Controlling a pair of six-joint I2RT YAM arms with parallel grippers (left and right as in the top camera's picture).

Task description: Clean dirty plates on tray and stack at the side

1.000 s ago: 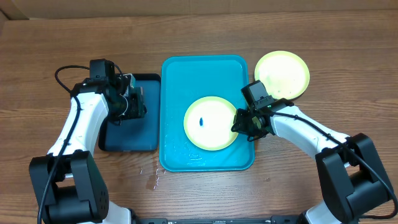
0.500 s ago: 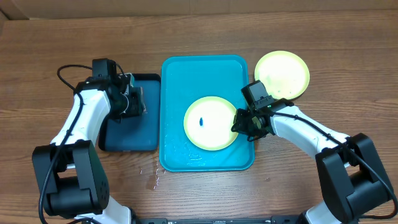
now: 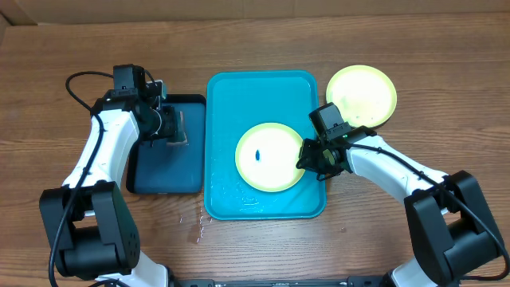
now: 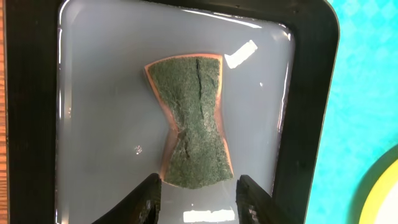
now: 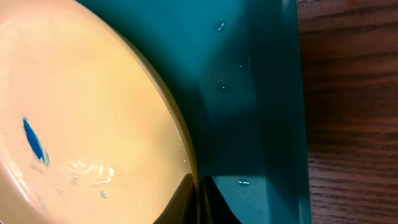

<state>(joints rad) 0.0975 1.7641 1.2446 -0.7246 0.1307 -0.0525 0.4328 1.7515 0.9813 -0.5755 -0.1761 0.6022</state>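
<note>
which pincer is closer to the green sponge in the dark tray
Left. The left pincer hangs right over the sponge, fingers either side of its near end. The right pincer is across the turquoise tray, gripping the smudged plate at its rim.

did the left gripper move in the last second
Yes, the left gripper slid slightly toward the far end of the dark tray.

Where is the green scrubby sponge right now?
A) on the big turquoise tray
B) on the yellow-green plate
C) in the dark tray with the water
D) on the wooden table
C: the sponge lies flat in the dark navy tray, in shallow liquid, at the tips of the open left tool.
</note>
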